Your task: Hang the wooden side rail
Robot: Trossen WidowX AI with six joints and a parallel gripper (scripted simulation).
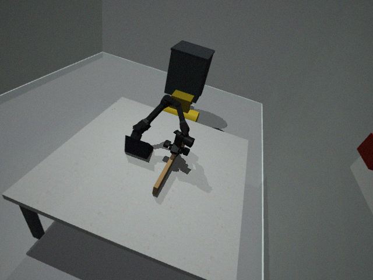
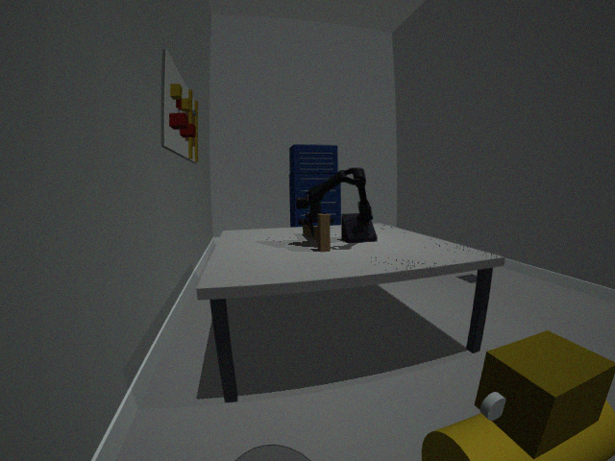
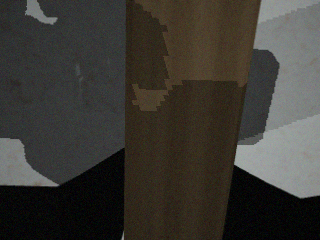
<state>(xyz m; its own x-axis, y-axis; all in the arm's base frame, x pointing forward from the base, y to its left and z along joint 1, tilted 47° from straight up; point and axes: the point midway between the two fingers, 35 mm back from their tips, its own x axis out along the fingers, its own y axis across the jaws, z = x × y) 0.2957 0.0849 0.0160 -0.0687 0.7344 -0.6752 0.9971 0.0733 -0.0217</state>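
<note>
Gripper point(image 1: 178, 148) clamping wooden rail point(image 1: 162, 175), no legible writing.

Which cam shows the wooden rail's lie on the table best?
Top view: the wooden rail shows nearly full length, one end under the gripper, the other down on the table. Exterior sees it end-on and small. Wrist shows only a close stretch of wood, no ends.
</note>
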